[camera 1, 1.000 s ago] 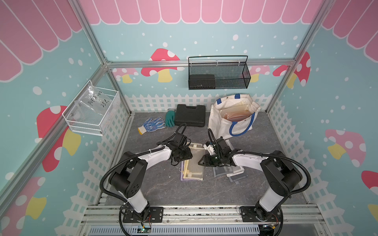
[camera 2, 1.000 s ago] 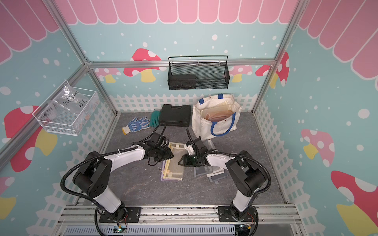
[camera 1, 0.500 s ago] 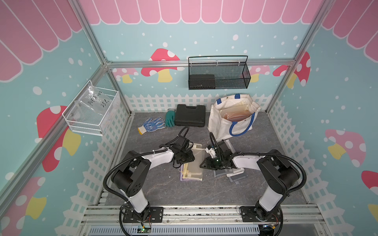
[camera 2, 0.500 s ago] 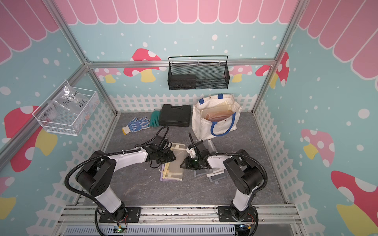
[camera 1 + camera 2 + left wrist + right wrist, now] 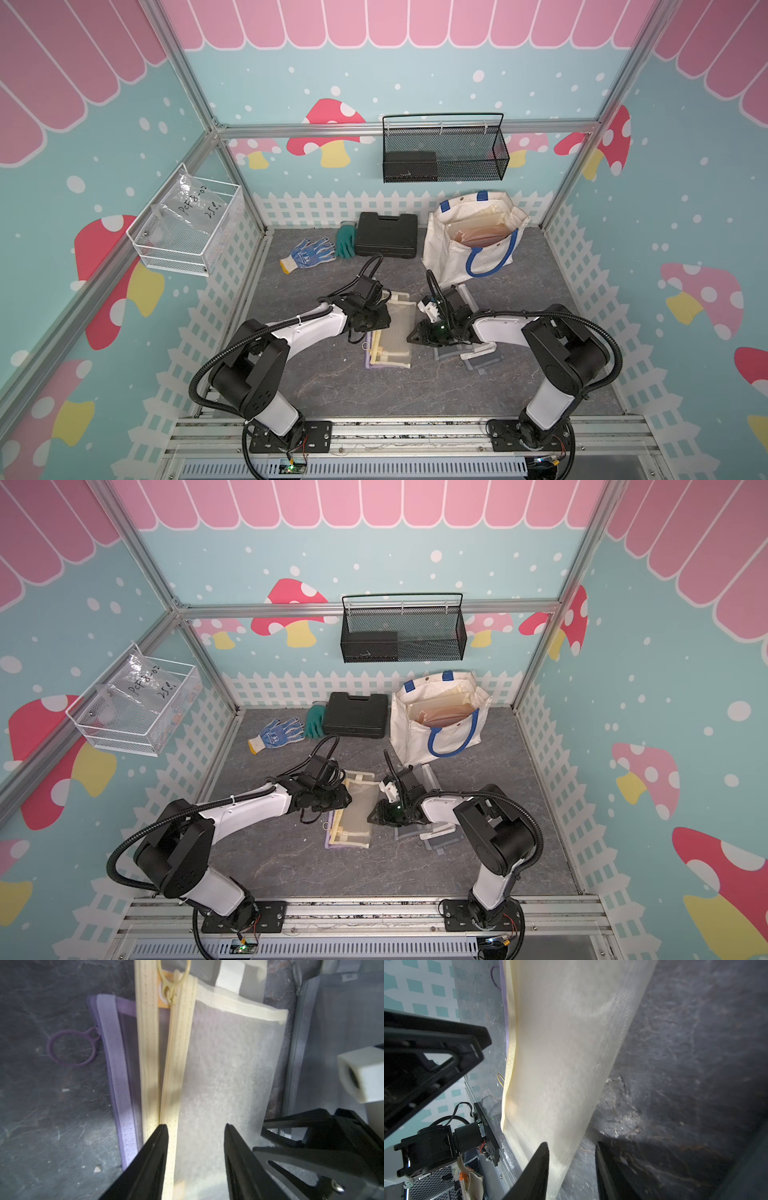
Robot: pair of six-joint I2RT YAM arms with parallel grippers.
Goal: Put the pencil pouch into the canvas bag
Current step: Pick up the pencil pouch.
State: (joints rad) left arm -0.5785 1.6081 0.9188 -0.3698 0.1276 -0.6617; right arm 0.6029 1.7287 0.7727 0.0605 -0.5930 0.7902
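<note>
Two grippers meet low over the grey floor (image 5: 324,386) at the pencil pouch (image 5: 395,332), a cream mesh pouch lying mid-floor in both top views. The left gripper (image 5: 195,1125) has its jaws parted, straddling the pouch's zipper edge without clamping it. The right gripper (image 5: 571,1144) faces it from the opposite side, jaws likewise released, with the pouch's other long edge between them. A purple pouch (image 5: 113,1068) lies under the cream one, its edge and ring pull (image 5: 71,1048) sticking out on the left arm's side. Just beside the right gripper, grey pouches (image 5: 484,361) lie on the floor. Farther back stands the canvas bag (image 5: 451,259), upright, mouth open, a blue handle hanging down its front, well apart from the pencil pouch. Toward the robot's left of it sit a black case (image 5: 386,235), a green glove (image 5: 345,243) and a blue-dotted glove (image 5: 309,253). A black mesh basket (image 5: 444,153) hangs on the back wall
</note>
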